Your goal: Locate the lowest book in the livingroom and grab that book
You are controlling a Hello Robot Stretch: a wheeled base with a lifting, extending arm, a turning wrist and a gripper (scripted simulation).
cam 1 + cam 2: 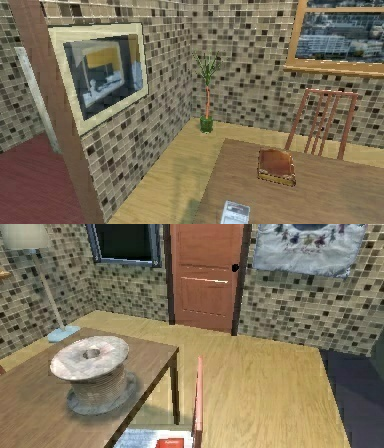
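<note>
A flat brown, box-like thing lies on the wooden table in the forward view, in front of a wooden chair. A small pale, flat thing rests at the table's near edge. In the arm side view, a flat white and blue thing with a red patch lies low at the bottom edge, beside a reddish chair back. I cannot tell whether any of these is a book.
A tiled wall with a framed picture juts out at the forward view's left, and a potted plant stands in the corner. In the arm side view, a round spool-like object sits on a table. Beyond it are a floor lamp, a brown door and open wooden floor.
</note>
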